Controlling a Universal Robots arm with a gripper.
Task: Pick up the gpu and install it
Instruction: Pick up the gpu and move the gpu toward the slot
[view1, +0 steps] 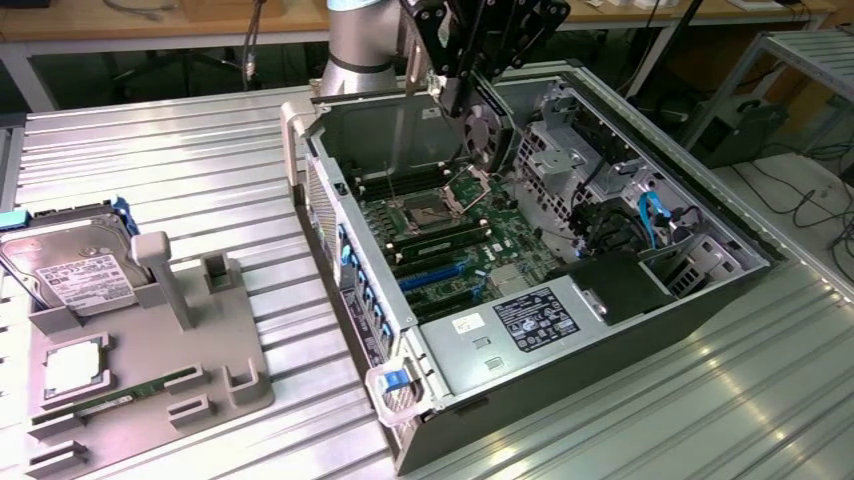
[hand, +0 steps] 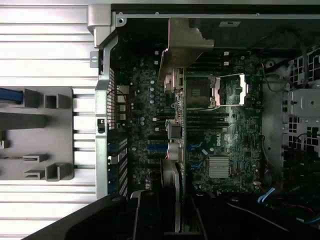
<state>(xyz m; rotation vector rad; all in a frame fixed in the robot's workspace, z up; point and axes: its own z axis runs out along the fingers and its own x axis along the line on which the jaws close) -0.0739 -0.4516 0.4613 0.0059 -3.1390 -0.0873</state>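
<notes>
Clearly, the gripper (view1: 461, 80) is clamped on the gpu (view1: 483, 132), at about twelve o'clock in the exterior view. The card hangs on edge, with its round fan face turned toward the exterior view's left and front, and its long silver bracket (view1: 404, 105) up beside the gripper. The arm above is cut off by the frame. The card's lower edge overlaps the case interior, so I cannot tell whether it touches anything there.

In the wrist view the gpu (hand: 183, 42) shows edge-on as a thin line crossing the motherboard (hand: 220, 130), beside the bare CPU socket (hand: 199, 92). The far end of the line is lost in the dark gripper body.

At about eight o'clock in the exterior view, a grey fixture tray (view1: 200, 345) sits on the ribbed metal table (view1: 174, 150), well apart from the case. It carries a hard drive (view1: 74, 265), partly cut by the frame edge, and a narrow RAM stick (view1: 120, 398) that is hard to make out.
</notes>
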